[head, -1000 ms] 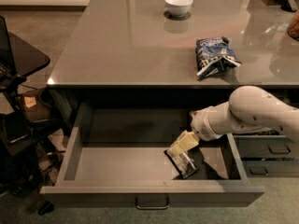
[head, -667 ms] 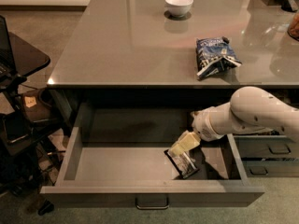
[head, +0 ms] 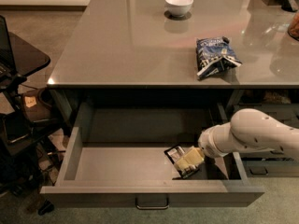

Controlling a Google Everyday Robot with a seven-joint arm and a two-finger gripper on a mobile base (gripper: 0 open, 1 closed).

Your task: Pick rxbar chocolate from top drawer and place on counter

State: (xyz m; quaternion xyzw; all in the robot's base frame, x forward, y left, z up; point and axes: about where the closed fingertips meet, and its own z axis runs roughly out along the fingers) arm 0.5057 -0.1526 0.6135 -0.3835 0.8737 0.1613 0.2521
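The top drawer (head: 117,164) stands pulled open under the counter (head: 135,45), with its bar handle (head: 152,203) at the front. The rxbar chocolate (head: 173,152), a black wrapper with pale print, lies flat on the drawer floor at the right. My gripper (head: 189,160) reaches down into the drawer from the right and hovers above the bar, covering its middle. The white arm (head: 257,134) extends over the drawer's right wall.
A blue-and-white chip bag (head: 215,55) lies on the counter's right part and a white bowl (head: 179,4) at its back. A small black side table (head: 23,55) with gear beneath stands to the left. Narrower dark drawers (head: 261,164) are at the right.
The arm and gripper have lowered and moved toward the drawer front, from just above the bar's far end down to above its middle. The bar has stayed in place.
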